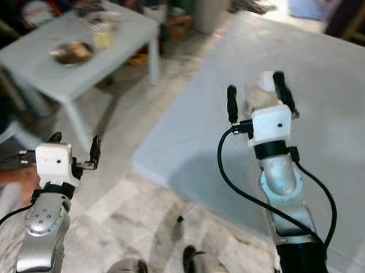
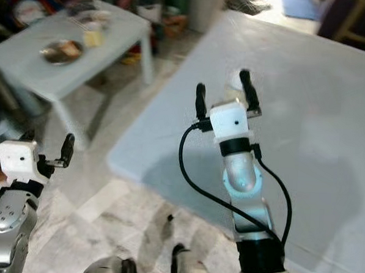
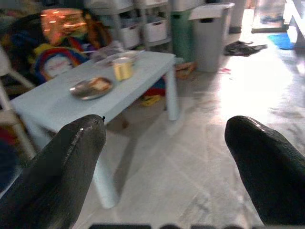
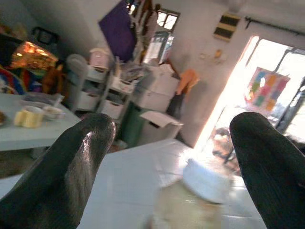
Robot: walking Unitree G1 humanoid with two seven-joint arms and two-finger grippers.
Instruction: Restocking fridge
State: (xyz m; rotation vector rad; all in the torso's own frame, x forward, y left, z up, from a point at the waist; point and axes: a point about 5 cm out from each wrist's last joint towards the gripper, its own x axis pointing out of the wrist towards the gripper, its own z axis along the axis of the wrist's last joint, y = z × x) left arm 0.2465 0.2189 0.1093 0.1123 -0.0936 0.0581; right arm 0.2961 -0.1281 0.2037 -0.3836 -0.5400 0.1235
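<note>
A clear jar with a white lid point(image 4: 206, 180) stands on a large pale table point(image 1: 329, 138). My right gripper point(image 1: 256, 94) is raised over that table, open, with its two black fingers point(image 4: 81, 167) spread wide. The jar point(image 1: 262, 90) sits between the open fingers, untouched. My left gripper point(image 1: 75, 144) is held low at the left over the floor. It is open and holds nothing, and its fingers point(image 3: 62, 167) frame a small table in the left wrist view.
A small light-blue table point(image 1: 123, 32) stands at the back left with a plate of food point(image 1: 70, 52) and a yellow cup point(image 3: 123, 69). Bins point(image 3: 209, 28) and shelves line the far wall. Marbled tile floor point(image 1: 124, 188) lies between the two tables.
</note>
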